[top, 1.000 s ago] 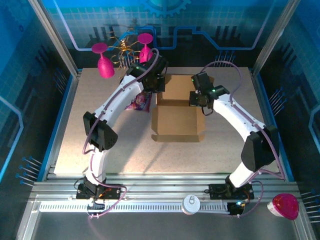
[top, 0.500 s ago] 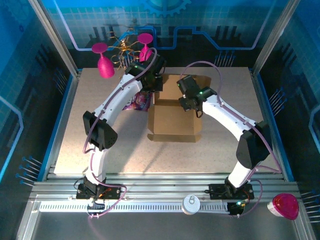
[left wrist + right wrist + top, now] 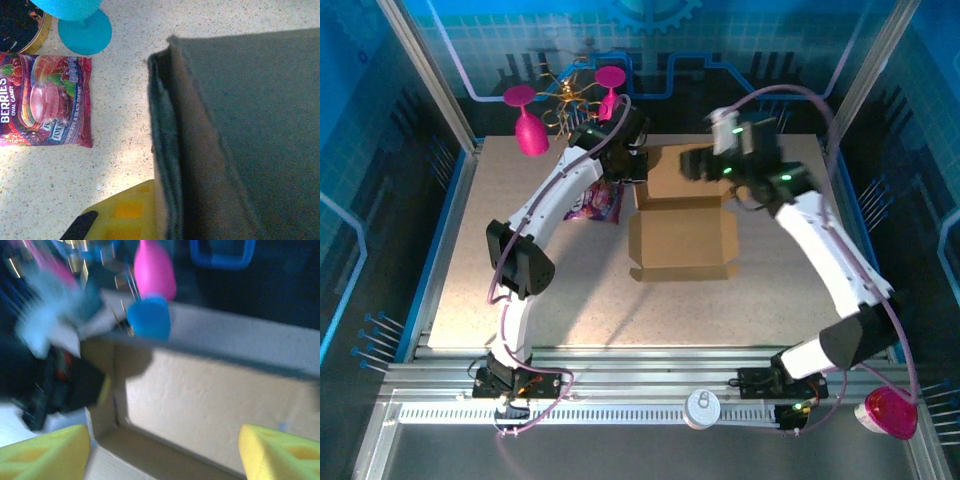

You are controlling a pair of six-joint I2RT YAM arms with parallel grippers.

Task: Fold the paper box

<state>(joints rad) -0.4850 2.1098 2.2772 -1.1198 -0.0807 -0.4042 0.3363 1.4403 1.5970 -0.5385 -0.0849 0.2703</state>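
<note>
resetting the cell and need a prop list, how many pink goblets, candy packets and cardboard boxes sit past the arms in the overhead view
pink stemmed goblets: 2
purple berry candy packet: 1
brown cardboard paper box: 1
total: 4

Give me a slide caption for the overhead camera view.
Left gripper clamps the paper box's left wall while the open right gripper hangs over its far panel.

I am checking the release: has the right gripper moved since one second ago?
Yes. The right gripper has left the right wall of the paper box and shifted toward the far edge of the table, with its jaws now open.
</note>
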